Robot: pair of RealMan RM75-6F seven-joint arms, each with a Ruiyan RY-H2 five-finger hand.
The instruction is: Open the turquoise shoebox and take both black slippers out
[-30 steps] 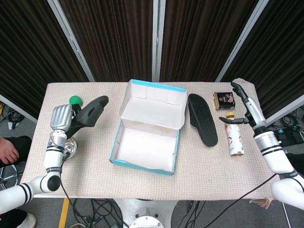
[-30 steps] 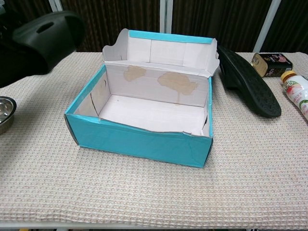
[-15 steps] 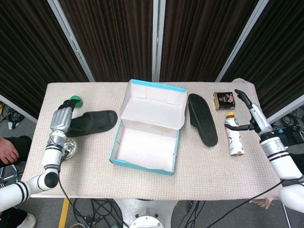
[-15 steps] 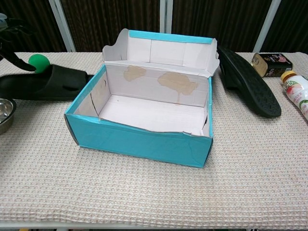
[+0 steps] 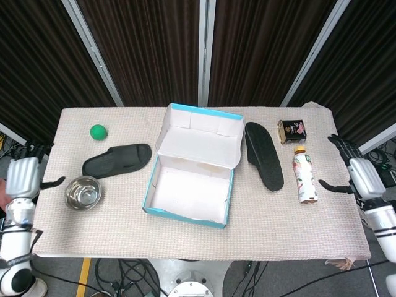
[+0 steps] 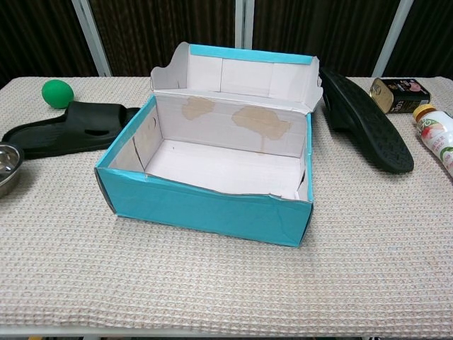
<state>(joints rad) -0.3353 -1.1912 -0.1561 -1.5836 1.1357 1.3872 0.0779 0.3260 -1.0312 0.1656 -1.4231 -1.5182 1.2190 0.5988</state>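
Note:
The turquoise shoebox point(image 5: 151, 190) point(image 6: 202, 205) stands mid-table with its lid folded back and nothing inside. One black slipper point(image 5: 117, 159) point(image 6: 69, 127) lies flat on the cloth left of the box. The other black slipper point(image 5: 263, 154) point(image 6: 364, 120) lies right of it, sole up. My left hand point(image 5: 23, 177) hovers off the table's left edge, fingers spread, holding nothing. My right hand point(image 5: 357, 174) is past the right edge, fingers apart and empty. Neither hand shows in the chest view.
A green ball point(image 5: 98, 131) point(image 6: 56, 93) sits behind the left slipper, a steel bowl point(image 5: 83, 192) point(image 6: 7, 167) in front of it. A pale bottle point(image 5: 304, 178) point(image 6: 437, 136) lies right of the other slipper, a dark tin point(image 5: 292, 131) point(image 6: 400, 95) behind it.
The left hand set the slipper down left of the box, let go and drew back off the table's left edge. The right hand withdrew past the right edge.

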